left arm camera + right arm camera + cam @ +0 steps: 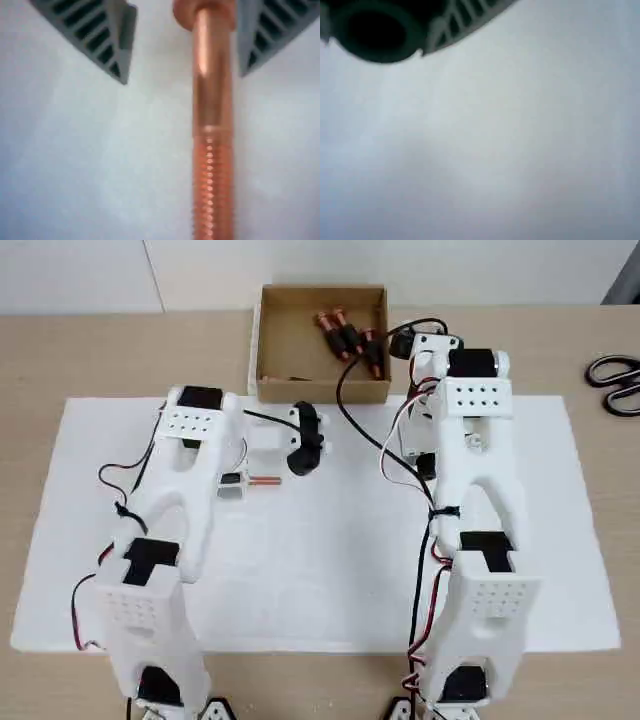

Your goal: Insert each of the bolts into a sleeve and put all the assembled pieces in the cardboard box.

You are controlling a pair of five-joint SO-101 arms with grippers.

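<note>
Bolt [212,125]: flat on the white sheet [330,570], its head between the jaws of the left gripper [183,72], threaded shank running straight out from them (toward the right arm's side, per the high view). Jaws parted, one just beside the head, the other well apart, so nothing is gripped. Left arm [180,470] is nearer, folded low. Sleeve [375,30] sits at the right arm [475,440] wrist; hold cannot be told. Cardboard box [262,340] contains assembled pieces [350,337].
</note>
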